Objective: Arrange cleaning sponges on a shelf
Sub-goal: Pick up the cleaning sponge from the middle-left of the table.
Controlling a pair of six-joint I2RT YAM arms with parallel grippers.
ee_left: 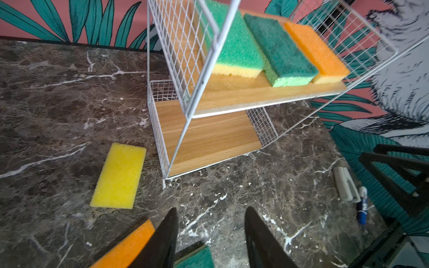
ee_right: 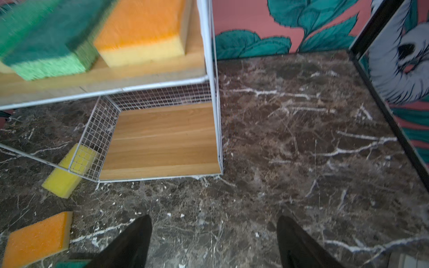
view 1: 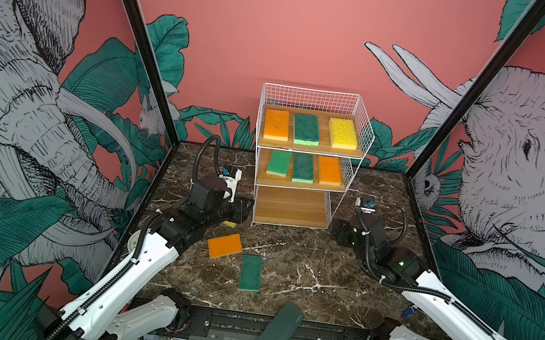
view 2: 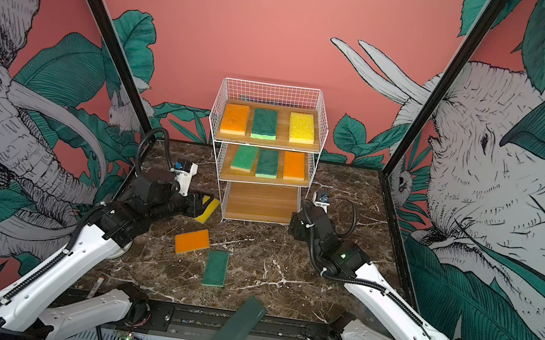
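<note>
Both end effectors are sitting apart and empty — left end effector, right end effector — so I'm thinking go for the yellow sponge lying just beside the shelf, gripping its long edges, then sliding it flat onto the bare bottom board.

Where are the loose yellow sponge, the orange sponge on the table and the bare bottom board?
yellow sponge (ee_left: 118, 175), left wrist view, middle of its top face.
orange sponge on the table (view 1: 224, 245), a top view, middle of its top.
bottom board (ee_right: 162, 141), right wrist view, bare wood centre.
</note>
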